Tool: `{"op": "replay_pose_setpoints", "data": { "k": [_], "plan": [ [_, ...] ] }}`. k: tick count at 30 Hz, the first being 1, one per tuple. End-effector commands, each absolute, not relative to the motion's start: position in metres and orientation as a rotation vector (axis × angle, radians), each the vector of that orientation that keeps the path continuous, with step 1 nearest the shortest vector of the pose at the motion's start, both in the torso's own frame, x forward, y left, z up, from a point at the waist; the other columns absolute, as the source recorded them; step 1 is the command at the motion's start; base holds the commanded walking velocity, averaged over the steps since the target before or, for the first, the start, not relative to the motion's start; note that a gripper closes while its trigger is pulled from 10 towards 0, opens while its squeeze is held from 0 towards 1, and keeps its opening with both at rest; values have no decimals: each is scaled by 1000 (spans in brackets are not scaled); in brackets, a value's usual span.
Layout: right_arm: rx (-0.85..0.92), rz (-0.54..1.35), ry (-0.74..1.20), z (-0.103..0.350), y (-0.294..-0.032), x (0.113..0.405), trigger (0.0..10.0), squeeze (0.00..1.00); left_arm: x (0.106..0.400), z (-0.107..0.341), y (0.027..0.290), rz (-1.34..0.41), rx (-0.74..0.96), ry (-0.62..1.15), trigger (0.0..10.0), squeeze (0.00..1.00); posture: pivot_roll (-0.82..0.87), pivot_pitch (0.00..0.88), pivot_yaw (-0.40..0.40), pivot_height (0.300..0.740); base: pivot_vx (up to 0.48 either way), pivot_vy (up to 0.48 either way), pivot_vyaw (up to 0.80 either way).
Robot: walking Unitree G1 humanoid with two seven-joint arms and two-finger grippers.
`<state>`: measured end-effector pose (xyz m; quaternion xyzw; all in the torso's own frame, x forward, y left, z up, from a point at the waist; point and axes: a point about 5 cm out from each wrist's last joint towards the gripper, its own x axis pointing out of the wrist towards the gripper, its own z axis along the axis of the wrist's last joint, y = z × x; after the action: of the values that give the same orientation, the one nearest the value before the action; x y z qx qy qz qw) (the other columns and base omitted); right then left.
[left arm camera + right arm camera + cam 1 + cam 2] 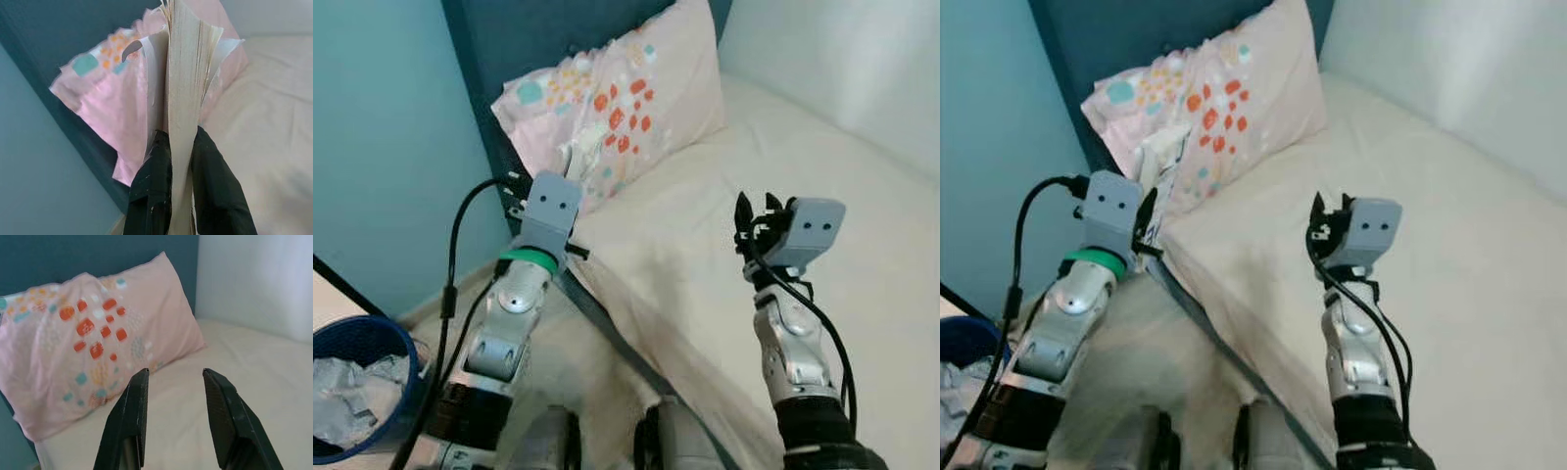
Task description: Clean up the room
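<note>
At bed [705, 264] edge: left gripper [182, 147] pinched tight on a book [186, 73], pages fanned upward, held upright beside the mattress corner, just in front of the pillow [617, 108]. Right gripper [172, 387] hovers over the sheet, fingers [134, 416] parted with nothing between them, pointed toward the pillow. Pillow leans against the dark blue headboard [499, 39]. Blue bin [362, 343] with crumpled paper [347, 397] sits on the floor at the robot's far left.
</note>
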<state>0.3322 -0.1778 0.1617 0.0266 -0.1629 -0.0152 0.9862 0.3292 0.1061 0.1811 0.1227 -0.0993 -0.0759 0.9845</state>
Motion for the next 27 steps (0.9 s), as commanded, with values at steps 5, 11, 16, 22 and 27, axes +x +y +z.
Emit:
{"op": "replay_pose_setpoints", "data": {
  "k": [5, 11, 16, 22, 27],
  "plan": [
    [86, -62, -292, 153, -183, 330, 10000, 0, 327, 183, 103, -170, 256, -233, 10000, 0, -74, 121, 35, 595, 0, 0, 0],
    [308, -141, -231, 141, -197, 328, 10000, 0, 328, 185, 95, -199, 452, -365, 10000, 0, -74, 140, 38, 595, 0, 0, 0],
    [477, -187, -204, 132, -206, 323, 10000, 0, 331, 188, 87, -244, 636, -501, 10000, 0, -89, 157, 37, 595, 0, 0, 0],
    [568, -275, -202, 124, -223, 312, 10000, 0, 340, 190, 77, -265, 722, -580, 10000, 0, -111, 177, 37, 595, 0, 0, 0],
    [461, -261, -235, 136, -231, 300, 10000, 0, 348, 188, 58, -321, 855, -675, 10000, 0, -198, 248, 30, 595, 0, 0, 0]
  ]
}}
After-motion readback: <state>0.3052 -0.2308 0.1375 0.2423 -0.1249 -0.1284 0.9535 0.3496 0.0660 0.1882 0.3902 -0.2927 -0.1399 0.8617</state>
